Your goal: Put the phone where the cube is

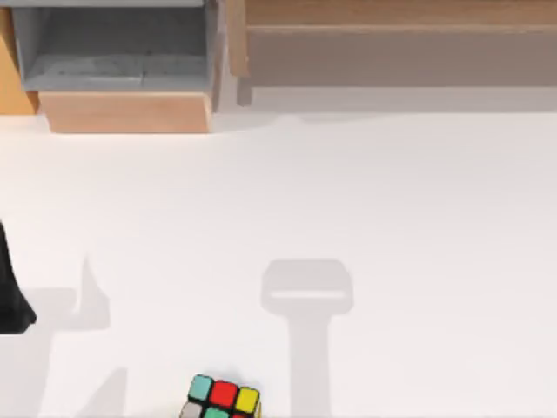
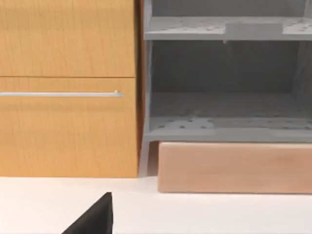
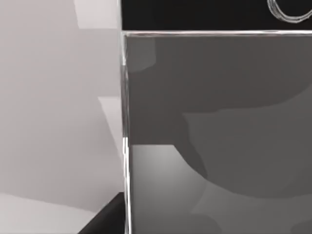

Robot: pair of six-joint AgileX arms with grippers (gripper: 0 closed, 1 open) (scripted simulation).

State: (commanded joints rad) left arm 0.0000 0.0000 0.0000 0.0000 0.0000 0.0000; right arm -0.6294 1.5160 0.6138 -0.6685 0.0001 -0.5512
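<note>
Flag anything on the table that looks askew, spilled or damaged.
Nothing stands out. The cube sits flat on the white table at its near edge, partly cut off by the top view's border. The grey shelf unit and the wooden cabinet at the back stand straight, with nothing spilled.

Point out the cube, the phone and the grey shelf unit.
cube [image 1: 222, 397], top view, on its red top sticker.
phone [image 3: 219, 136], right wrist view, on its glossy grey face.
grey shelf unit [image 2: 224, 127], left wrist view, on its lower shelf's front lip.
</note>
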